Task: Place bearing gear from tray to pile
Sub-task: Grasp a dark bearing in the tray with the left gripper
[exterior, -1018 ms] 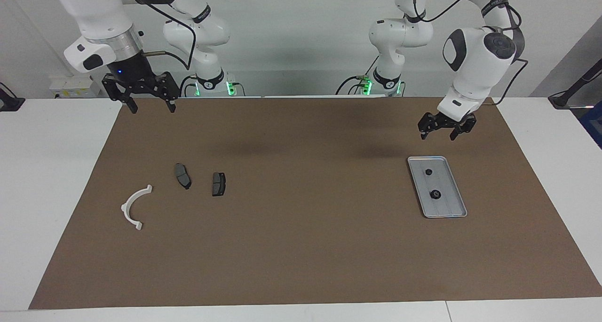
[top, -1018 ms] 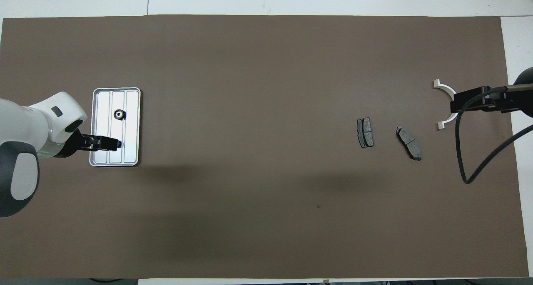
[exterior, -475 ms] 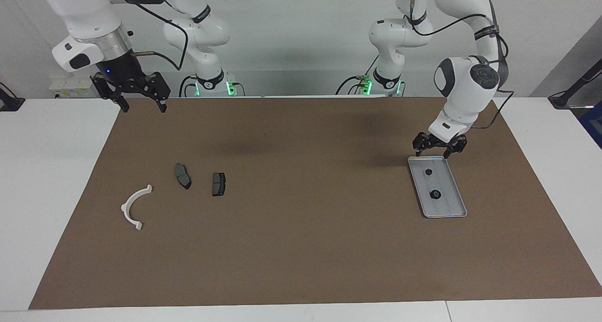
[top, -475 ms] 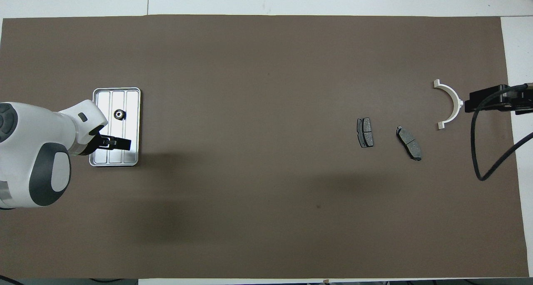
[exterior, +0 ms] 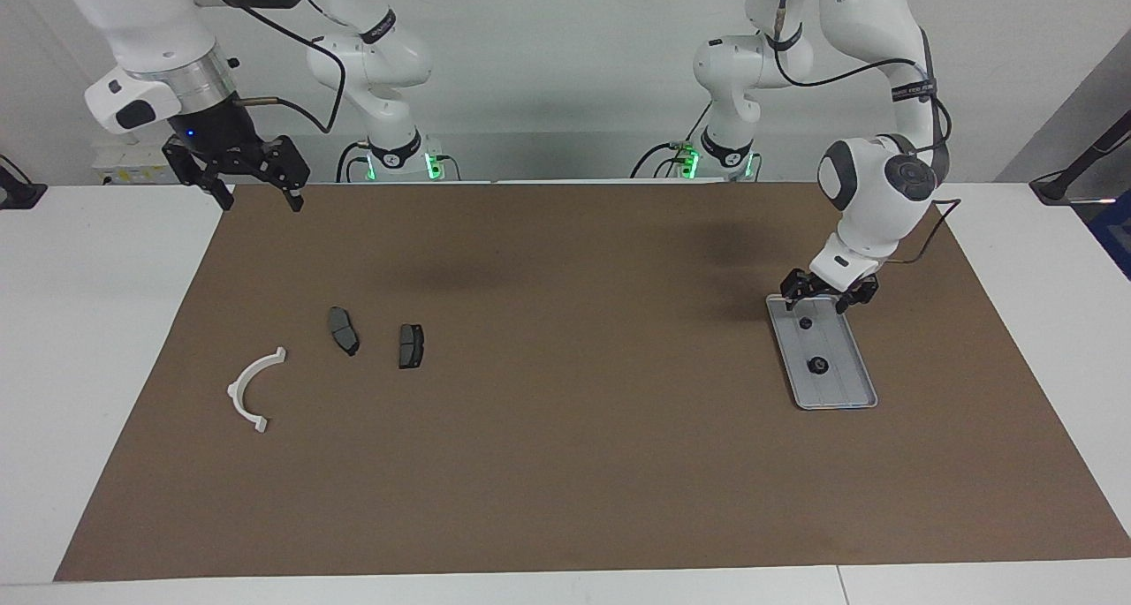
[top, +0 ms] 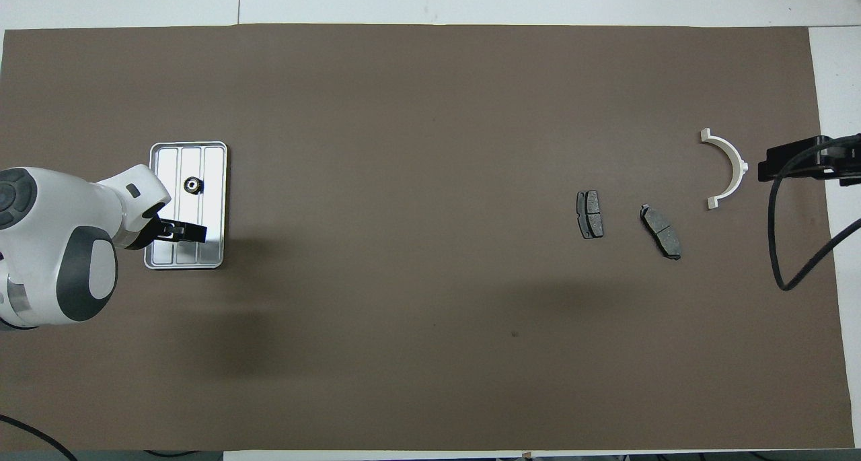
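The silver ridged tray [exterior: 846, 384] lies on the brown mat toward the left arm's end; it also shows in the overhead view [top: 214, 171]. Two small black parts sit in it. A ring-shaped gear [exterior: 818, 366] [top: 193, 186] is farther from the robots. A smaller part [exterior: 805, 323] is nearer to them and is covered from above. My left gripper [exterior: 815, 303] [top: 188, 232] is open and empty, low over the tray's end nearest the robots, close to the smaller part. The pile holds a white half-ring bracket [exterior: 250, 389] [top: 730, 165] and two dark pads [exterior: 344, 329] [exterior: 411, 345]. My right gripper [exterior: 259, 200] is open and empty, raised over the mat's edge at the right arm's end.
The brown mat [exterior: 565, 428] covers most of the white table. The right arm's black cable [top: 780, 245] hangs over the mat's edge beside the bracket. The pads also show in the overhead view [top: 590, 214] [top: 660, 231].
My left gripper has come down from above the mat to just over the tray's end nearest the robots. My right gripper has drawn back outward toward the right arm's end.
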{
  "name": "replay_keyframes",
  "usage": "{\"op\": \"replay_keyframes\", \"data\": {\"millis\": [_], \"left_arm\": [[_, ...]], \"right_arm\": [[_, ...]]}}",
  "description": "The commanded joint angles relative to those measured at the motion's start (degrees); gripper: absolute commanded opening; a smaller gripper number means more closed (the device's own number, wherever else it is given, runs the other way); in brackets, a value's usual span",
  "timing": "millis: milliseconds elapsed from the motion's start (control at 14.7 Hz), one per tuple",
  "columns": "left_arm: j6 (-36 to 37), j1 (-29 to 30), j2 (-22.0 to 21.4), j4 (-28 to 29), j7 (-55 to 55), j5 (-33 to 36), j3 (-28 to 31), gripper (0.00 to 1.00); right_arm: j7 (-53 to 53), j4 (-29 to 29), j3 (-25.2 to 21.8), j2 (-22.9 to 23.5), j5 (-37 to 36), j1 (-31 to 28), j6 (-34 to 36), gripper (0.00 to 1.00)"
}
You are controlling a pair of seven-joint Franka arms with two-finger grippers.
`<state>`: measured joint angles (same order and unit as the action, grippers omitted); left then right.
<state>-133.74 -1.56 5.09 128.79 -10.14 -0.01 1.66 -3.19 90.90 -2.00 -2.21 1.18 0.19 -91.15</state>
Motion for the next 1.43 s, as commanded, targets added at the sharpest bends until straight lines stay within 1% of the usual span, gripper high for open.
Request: {"op": "replay_keyframes", "data": {"millis": [0,339,475,543,611,747,814,882,950,1018,1086,1222,1290,1357], "left_arm": [[-2.92,0.68,1.50,0.50,-0.76,0.80,-0.34,1.00],[-5.12,0.68,3.17,0.50,-0.67,0.80,-0.34,1.00],[-5.13,0.68,3.26,0.50,-0.67,0.80,-0.34,1.00],[-5.13,0.59,3.26,0.50,-0.58,0.80,-0.34,0.92],[-5.13,0.50,3.26,0.50,-0.41,0.80,-0.34,0.88],[-5.13,0.50,3.26,0.50,-0.41,0.80,-0.34,0.86],[-5.13,0.50,3.26,0.50,-0.32,0.80,-0.34,0.78],[-5.13,0.42,3.26,0.50,0.03,0.80,-0.34,0.66],[-5.13,0.33,3.26,0.50,0.12,0.80,-0.34,0.47],[-5.21,0.33,3.26,0.50,0.21,0.80,-0.34,0.30],[-5.21,0.33,3.26,0.50,0.56,0.80,-0.34,0.23],[-5.21,0.15,3.26,0.50,2.05,0.80,-0.34,0.03],[-5.56,0.06,3.35,0.50,3.01,0.80,-0.34,0.00],[-6.09,-0.02,3.35,0.50,3.72,0.80,-0.34,0.00]], "right_arm": [[-0.32,1.30,0.41,-1.13,0.32,-0.37,-0.34,1.00],[0.46,1.30,1.03,-1.04,0.23,0.34,-1.84,1.00],[0.37,1.12,1.12,-0.95,0.23,1.91,-2.62,1.00],[0.37,1.30,1.12,-0.95,0.23,2.01,-4.02,1.00],[0.29,1.30,1.12,-0.95,0.23,2.01,-4.38,1.00],[0.55,1.30,1.12,-0.95,0.32,1.92,-4.48,1.00],[0.55,1.30,1.12,-0.95,0.32,1.92,-4.56,1.00],[0.38,1.30,1.12,-0.86,0.32,2.01,-4.56,1.00],[0.29,1.30,1.12,-0.95,0.32,2.09,-4.56,1.00],[0.20,1.30,1.12,-0.95,0.32,2.18,-4.56,1.00],[0.20,1.47,1.12,-0.95,0.32,2.18,-4.56,1.00],[0.11,1.91,1.12,-1.04,0.23,2.97,-4.91,1.00],[0.11,1.91,1.12,-1.04,0.23,3.32,-5.09,1.00],[0.02,2.00,1.12,-1.04,0.23,3.33,-5.35,1.00]]}}
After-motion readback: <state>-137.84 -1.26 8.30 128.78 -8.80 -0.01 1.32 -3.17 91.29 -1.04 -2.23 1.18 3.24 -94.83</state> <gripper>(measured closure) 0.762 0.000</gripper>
